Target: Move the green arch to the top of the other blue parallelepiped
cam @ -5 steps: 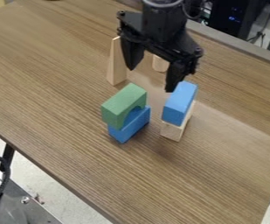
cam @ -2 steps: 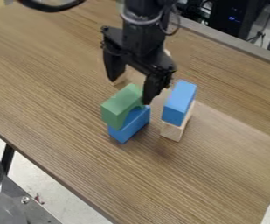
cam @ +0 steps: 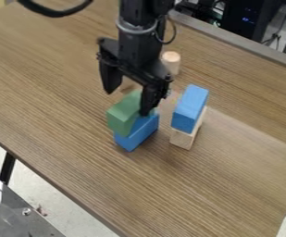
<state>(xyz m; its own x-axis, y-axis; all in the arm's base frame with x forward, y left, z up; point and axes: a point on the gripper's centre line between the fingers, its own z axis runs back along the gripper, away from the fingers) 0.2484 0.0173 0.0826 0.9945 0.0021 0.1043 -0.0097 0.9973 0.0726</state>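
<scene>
The gripper (cam: 127,102) is open over the green arch (cam: 122,116), one finger left of the arch and above it, the other in front of the arch's right side. Beneath the arch is a blue block (cam: 136,133) standing on the table. The other blue block (cam: 190,109) lies to the right, on top of a wooden block (cam: 184,138). Part of the arch's back end is hidden by the gripper.
A light wooden cylinder (cam: 171,62) stands behind the blocks. A bit of another wooden piece (cam: 127,85) shows behind the gripper. The wooden table's (cam: 188,194) front edge runs along the lower left.
The gripper has moved left and down, from behind and between the two stacks to over the green arch. The blocks have stayed where they were.
</scene>
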